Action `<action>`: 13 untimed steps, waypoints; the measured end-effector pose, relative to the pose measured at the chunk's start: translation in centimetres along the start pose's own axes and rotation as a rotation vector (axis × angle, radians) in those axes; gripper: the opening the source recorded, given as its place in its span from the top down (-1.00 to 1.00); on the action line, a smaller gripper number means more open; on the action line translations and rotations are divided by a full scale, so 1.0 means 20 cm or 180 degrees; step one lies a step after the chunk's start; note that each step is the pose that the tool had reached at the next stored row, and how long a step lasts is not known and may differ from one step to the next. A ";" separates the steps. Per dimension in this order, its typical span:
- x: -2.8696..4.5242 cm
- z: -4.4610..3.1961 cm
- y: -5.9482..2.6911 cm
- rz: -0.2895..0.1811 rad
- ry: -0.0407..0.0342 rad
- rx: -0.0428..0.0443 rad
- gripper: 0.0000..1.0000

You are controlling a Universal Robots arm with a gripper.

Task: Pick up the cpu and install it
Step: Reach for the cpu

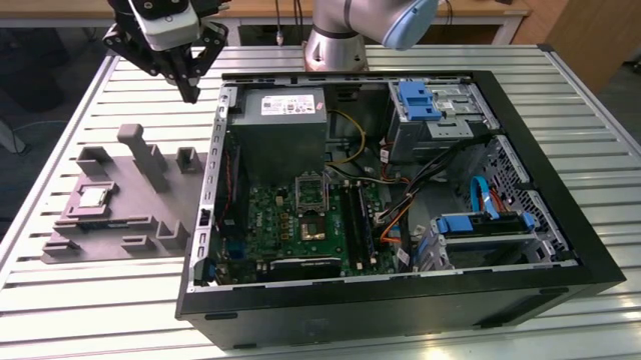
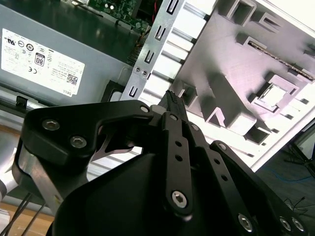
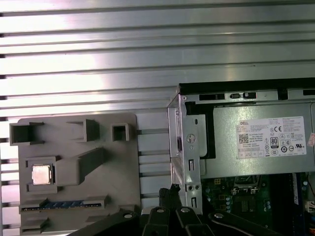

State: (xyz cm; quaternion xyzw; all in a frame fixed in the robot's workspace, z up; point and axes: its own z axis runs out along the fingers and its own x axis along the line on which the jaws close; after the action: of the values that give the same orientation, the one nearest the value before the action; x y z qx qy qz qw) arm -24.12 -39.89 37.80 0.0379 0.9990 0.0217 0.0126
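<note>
cpu (image 1: 92, 197) lies flat in a pocket of the grey holder (image 1: 150, 225), at the exterior view's left of the case (image 1: 561, 187). gripper (image 1: 188, 96) hangs well above it near the case corner, fingertips pressed together, empty. looks light, stiff, slick-topped and probably fragile underneath, so grip opposite edges; first wrist view shows the chip square-on, exterior view shows the socket (image 1: 314, 225).
</note>
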 end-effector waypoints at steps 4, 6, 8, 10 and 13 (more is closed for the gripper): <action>0.003 0.001 0.000 0.0000 0.0000 0.0000 0.79; 0.006 0.001 0.000 0.0000 0.0000 0.0000 0.79; 0.009 0.002 0.000 0.0000 0.0000 0.0000 0.79; 0.013 0.002 -0.001 0.0000 0.0000 0.0000 0.79; 0.018 0.002 -0.001 0.0000 0.0000 0.0000 0.79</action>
State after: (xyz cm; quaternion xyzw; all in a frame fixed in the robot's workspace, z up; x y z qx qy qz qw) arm -24.47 -39.89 37.75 0.0379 0.9990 0.0217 0.0125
